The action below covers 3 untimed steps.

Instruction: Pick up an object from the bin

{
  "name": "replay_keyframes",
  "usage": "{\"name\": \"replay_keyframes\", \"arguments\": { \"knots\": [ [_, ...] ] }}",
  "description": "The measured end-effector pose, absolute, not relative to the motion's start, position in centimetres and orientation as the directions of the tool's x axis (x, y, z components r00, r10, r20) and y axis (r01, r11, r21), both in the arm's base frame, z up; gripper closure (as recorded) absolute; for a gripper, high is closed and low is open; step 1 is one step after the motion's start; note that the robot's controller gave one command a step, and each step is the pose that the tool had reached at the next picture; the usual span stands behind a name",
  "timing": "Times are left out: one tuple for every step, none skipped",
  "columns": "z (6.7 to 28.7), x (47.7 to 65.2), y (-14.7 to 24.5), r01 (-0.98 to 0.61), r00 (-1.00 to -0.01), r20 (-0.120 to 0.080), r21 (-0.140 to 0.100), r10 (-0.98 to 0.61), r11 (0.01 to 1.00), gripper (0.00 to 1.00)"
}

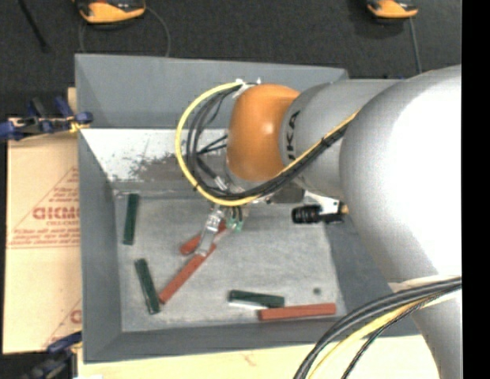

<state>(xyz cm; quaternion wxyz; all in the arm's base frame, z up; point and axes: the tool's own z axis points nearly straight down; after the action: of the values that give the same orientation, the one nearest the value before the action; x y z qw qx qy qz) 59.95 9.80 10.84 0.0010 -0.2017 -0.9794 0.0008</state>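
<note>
I've got the grey bin [99,235], the arm [363,148] reaching in and the gripper [217,229] low over the bin's middle. I can't tell if it's open or closed. The slanted red stick [182,277] lies just beside it, and I reckon an off-centre touch could skid it away.

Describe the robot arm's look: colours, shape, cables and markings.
The arm has rounded silver-grey links and an orange cover at the wrist. Yellow and black cables loop beside it. Dark letters mark the link. The gripper is small and metallic.
</note>
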Motion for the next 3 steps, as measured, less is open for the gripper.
{"name": "replay_keyframes", "arguments": {
  "knots": [
    [7.2, 53.7, 10.1, 0.494, -0.87, -0.01, 0.006, 0.494, 0.87, 0.0],
    [7.2, 57.8, 14.1, 0.294, -0.956, -0.007, 0.003, 0.294, 0.956, 0.0],
    [7.3, 57.8, 14.0, 0.296, -0.955, -0.009, 0.004, 0.296, 0.955, 1.0]
  ]
}}
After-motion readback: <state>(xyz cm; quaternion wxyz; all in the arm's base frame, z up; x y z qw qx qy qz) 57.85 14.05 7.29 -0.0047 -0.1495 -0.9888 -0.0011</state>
